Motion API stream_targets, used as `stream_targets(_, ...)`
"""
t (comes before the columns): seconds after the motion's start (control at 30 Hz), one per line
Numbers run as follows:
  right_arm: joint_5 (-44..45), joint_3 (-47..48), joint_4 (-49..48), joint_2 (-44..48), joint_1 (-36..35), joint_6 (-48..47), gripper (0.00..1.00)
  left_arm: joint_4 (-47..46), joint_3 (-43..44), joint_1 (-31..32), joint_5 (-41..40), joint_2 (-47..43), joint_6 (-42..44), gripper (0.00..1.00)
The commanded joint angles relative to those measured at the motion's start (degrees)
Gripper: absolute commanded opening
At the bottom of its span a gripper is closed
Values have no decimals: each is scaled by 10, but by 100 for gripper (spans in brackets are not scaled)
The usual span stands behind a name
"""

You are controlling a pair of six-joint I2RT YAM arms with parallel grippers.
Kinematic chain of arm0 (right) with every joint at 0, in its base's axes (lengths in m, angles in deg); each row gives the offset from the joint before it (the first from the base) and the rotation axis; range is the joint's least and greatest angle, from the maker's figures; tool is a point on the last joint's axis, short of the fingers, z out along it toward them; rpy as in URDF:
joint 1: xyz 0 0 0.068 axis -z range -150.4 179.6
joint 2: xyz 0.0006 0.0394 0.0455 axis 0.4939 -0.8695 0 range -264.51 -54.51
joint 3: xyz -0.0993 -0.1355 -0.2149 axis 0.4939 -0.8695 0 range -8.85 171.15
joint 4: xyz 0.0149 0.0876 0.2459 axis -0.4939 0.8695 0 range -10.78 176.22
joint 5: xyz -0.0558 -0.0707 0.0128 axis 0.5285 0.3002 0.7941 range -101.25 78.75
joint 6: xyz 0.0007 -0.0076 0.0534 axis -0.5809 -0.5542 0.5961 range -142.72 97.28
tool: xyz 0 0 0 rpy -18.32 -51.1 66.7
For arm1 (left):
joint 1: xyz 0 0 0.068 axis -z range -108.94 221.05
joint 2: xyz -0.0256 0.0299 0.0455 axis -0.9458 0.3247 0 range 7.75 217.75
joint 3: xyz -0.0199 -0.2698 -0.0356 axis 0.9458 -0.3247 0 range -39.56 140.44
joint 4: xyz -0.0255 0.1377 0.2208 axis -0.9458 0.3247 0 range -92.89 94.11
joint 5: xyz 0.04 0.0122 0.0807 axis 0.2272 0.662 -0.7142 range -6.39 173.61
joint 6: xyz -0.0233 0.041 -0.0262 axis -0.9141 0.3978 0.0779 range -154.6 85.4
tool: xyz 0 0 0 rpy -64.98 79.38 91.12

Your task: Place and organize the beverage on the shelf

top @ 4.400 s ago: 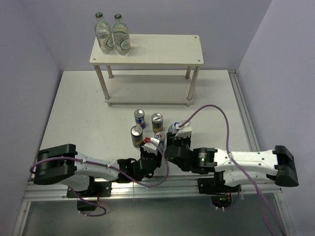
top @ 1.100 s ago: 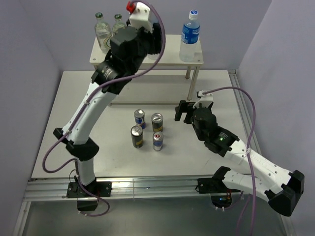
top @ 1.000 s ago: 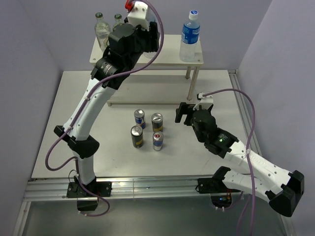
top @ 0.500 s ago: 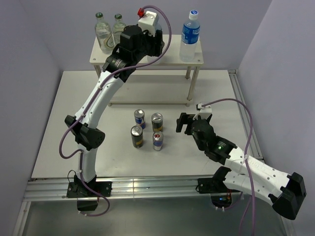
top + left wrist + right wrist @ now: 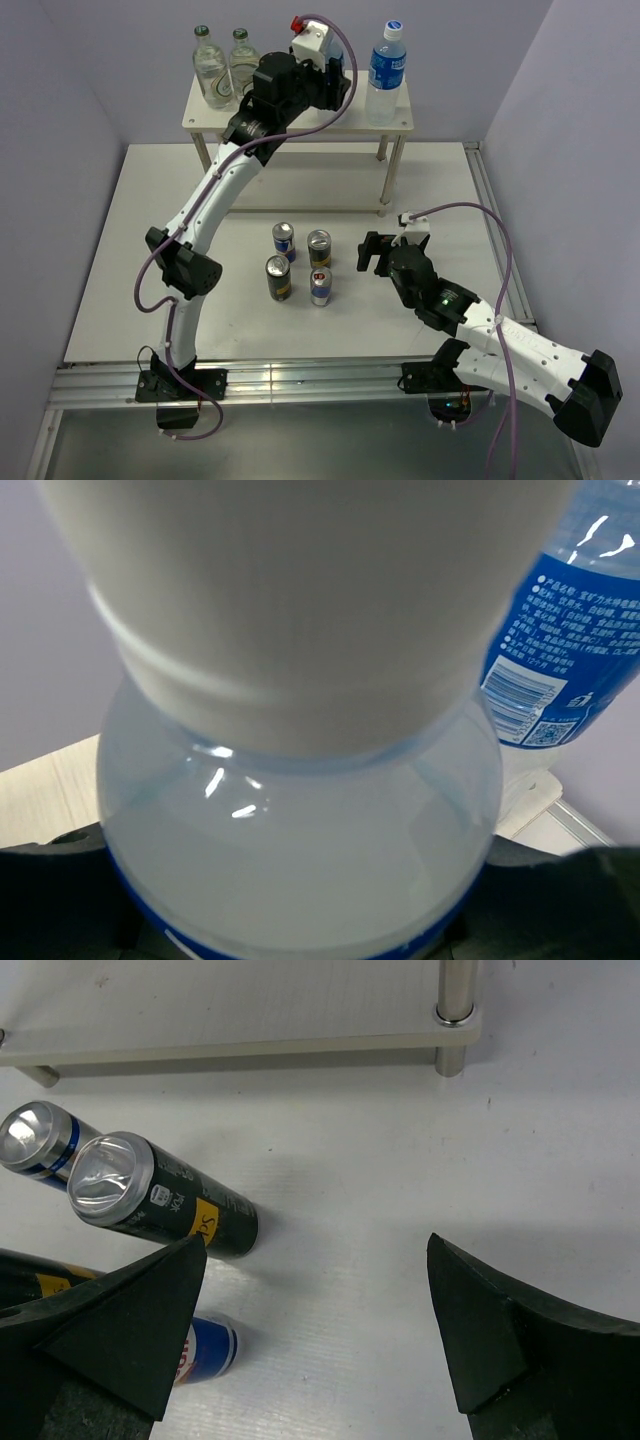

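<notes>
On the cream shelf (image 5: pixel 362 116) my left gripper (image 5: pixel 333 84) is opening around a clear water bottle (image 5: pixel 300 850) with a white cap and blue label. That bottle fills the left wrist view and is mostly hidden behind the wrist from above. A second water bottle (image 5: pixel 385 72) stands at the top board's right end, close beside the first one (image 5: pixel 560 630). Several small cans stand on the table: blue-silver (image 5: pixel 284 241), black-gold (image 5: pixel 319 247), black-gold (image 5: pixel 278 277) and blue-silver-red (image 5: pixel 321 286). My right gripper (image 5: pixel 372 253) hangs open just right of them, nothing between its fingers (image 5: pixel 315 1300).
Two glass bottles with green caps (image 5: pixel 210 70) (image 5: pixel 244 64) stand at the shelf's left end. The right wrist view shows the shelf's lower board (image 5: pixel 240 1010) and a round leg (image 5: pixel 455 990) beyond a black-gold can (image 5: pixel 160 1200). A metal rail (image 5: pixel 490 230) runs along the table's right edge.
My left arm has risen from beside the cans to the top board, close to the standing bottle. The right arm has shifted slightly at the same height, jaws now wider open.
</notes>
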Motion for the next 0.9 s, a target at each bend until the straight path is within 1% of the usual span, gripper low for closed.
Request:
stream_targets(0.0, 9, -1, -21, 5, -4, 7, 98, -75, 20, 0, 38, -2, -5, 61)
stream_targets(0.03, 10, -1, -21, 5, -4, 7, 98, -78, 18, 0, 40, -1, -5, 69)
stream_targets(0.07, 10, -1, -21, 5, -4, 8, 98, -79, 17, 0, 41, -2, -5, 73)
stream_targets(0.13, 12, -3, -21, 6, -4, 7, 98, -84, 17, 0, 47, -2, -4, 80)
stream_targets(0.23, 15, -5, -21, 6, -4, 9, 98, -83, 15, -1, 49, -2, -2, 84)
stream_targets(0.33, 15, -7, -21, 6, -4, 9, 98, -86, 2, 0, 48, -9, -1, 87)
stream_targets(0.63, 17, -9, -24, -1, -4, 12, 98, -94, -45, 2, 32, -42, 6, 86)
stream_targets(0.7, 17, -10, -26, -1, -4, 11, 98, -93, -69, 7, 19, -55, 16, 84)
stream_targets(0.73, 17, -11, -28, -2, -4, 12, 98, -98, -84, 12, 8, -78, 32, 85)
stream_targets(0.77, 16, -12, -29, -2, -4, 12, 98, -104, -120, 17, -3, -93, 42, 86)
stream_targets(0.8, 15, -13, -31, -2, -3, 12, 98, -117, -139, 31, -32, -107, 50, 86)
stream_targets(0.87, 13, -15, -33, -6, -4, 12, 98, -121, -178, 44, -52, -145, 79, 91)
